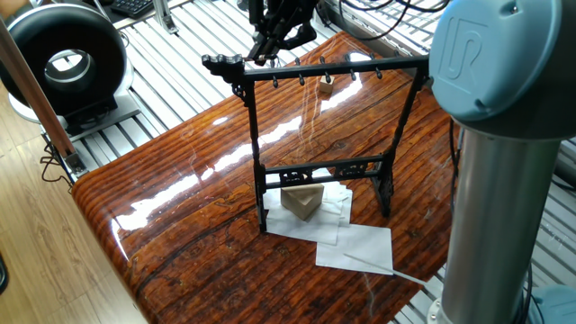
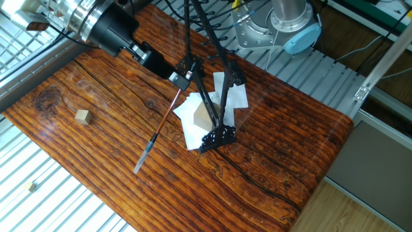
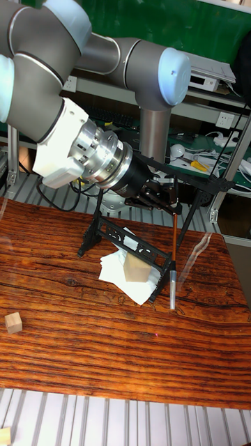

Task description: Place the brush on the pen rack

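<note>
On the far left of the worktop (image 3: 84, 348), seen from the tall fixed view, a small wooden cube (image 3: 12, 322) sits well apart from everything I care about. Moving right, some white paper sheets (image 3: 115, 268) lie under the pen rack (image 3: 132, 240), with a pale wooden block (image 3: 137, 269) resting on them between the rack's feet. The rack stands upright, its top crossbar with the row of pegs running across above the paper.

Right of that, my fingers (image 3: 172, 208) are closed on the upper end of the brush (image 3: 173, 258). I hold it near one end of the crossbar and just below bar height. The brush sticks out sideways from my grip, with its long axis nearer level than vertical and its grey far end out over the worktop. That end is clear of the wood.

From the other fixed view, my fingers (image 2: 182, 78) sit right against the rack's top, and the brush (image 2: 158, 132) trails away from them toward the near left edge.

The move turns on 1 relation, which is the brush's top end against the nearest peg. Both lie at my fingertips, but the shaft still lies well tilted from the uprights. I judge a turn towards vertical and a small sideways and upward shift are needed to hook it. No hanging loop shows clearly, so the catch is uncertain. The shaft could also knock the upright and swing.
</note>
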